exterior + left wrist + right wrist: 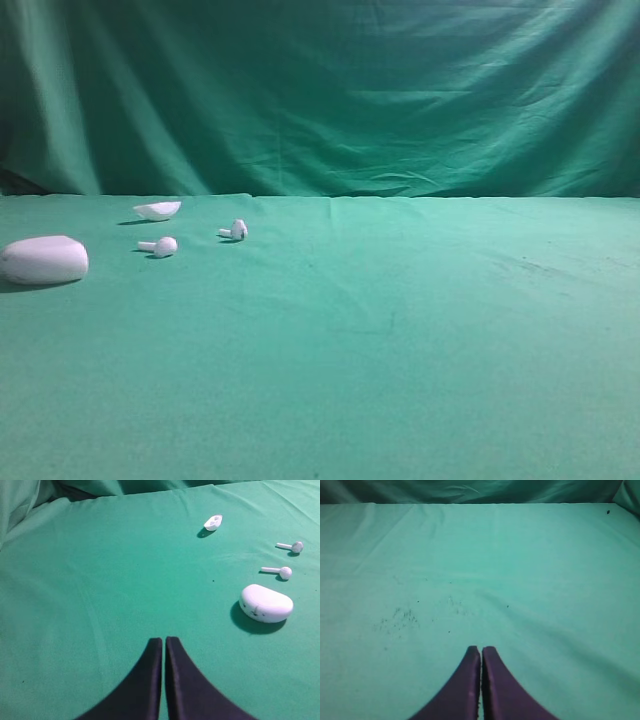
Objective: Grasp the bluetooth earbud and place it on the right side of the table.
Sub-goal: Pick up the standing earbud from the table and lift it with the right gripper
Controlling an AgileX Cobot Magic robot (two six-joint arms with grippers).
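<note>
The earbud [161, 245] lay on the left part of the green worktop [400, 340], head to the right and thin stem pointing left in the high view. A 2nd earbud [235, 231] of the same look lay just beside it, a little farther back and nearer the middle; the task sentence does not say which of the 2 is meant. Neither touched the other. Behind them sat a shallow white shell-like piece [158, 210], and to their left, near the edge of the view, the much larger white case [44, 260] rested on its side. All 4 white things were grouped on the left; the right half of the worktop showed only creased green cloth and some faint dark specks.

In the left wrist view the left end effector [164, 642] had its 2 dark fingers pressed together with nothing between them, hanging over bare cloth well apart from the case and both earbuds, which lay ahead and to its right. In the right wrist view the right end effector [481, 651] was likewise pressed together and held nothing, looking out over cloth with no earbud in sight.

By my reading the task had not begun: no earbud had been touched or lifted. Everything was left to do: spreading the fingers, reaching an earbud, pinching it, carrying it across and setting it down on the right side.
</note>
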